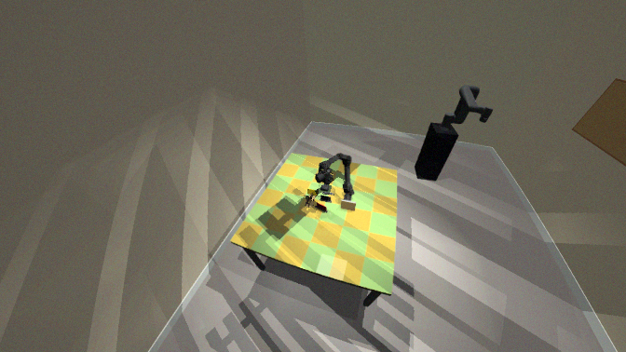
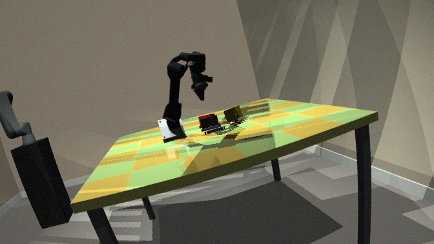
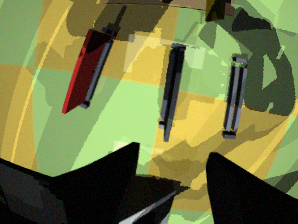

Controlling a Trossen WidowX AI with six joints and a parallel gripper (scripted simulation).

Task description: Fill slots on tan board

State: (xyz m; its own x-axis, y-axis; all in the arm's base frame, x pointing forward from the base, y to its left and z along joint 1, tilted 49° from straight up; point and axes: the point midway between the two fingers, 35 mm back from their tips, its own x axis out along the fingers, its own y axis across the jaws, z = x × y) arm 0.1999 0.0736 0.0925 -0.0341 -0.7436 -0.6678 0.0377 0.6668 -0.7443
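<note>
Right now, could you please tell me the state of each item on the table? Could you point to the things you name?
Gripper [image 1: 325,188] [image 2: 201,95] [image 3: 173,155]: open, raised.
Red board [image 1: 321,206] [image 2: 202,117] [image 3: 80,75]: in a holder.
Black board [image 1: 325,198] [image 2: 210,121] [image 3: 173,92]: in a holder.
Third holder [image 1: 329,193] [image 2: 213,130] [image 3: 236,95]: empty.
Yellow board [image 1: 312,191] [image 2: 232,113] [image 3: 215,11]: upright; seating unclear.
Tan board [image 3: 172,4]: open slots unclear.

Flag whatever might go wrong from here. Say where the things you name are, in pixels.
The open jaws [image 2: 202,99] hang above the holders, and the dark board [image 3: 173,90] stands close beside the red board [image 2: 205,117] [image 3: 84,75], so a jaw might knock the wrong one.

The red board leans in the wrist view, so it may come up crooked and its notch could miss the slot.
</note>
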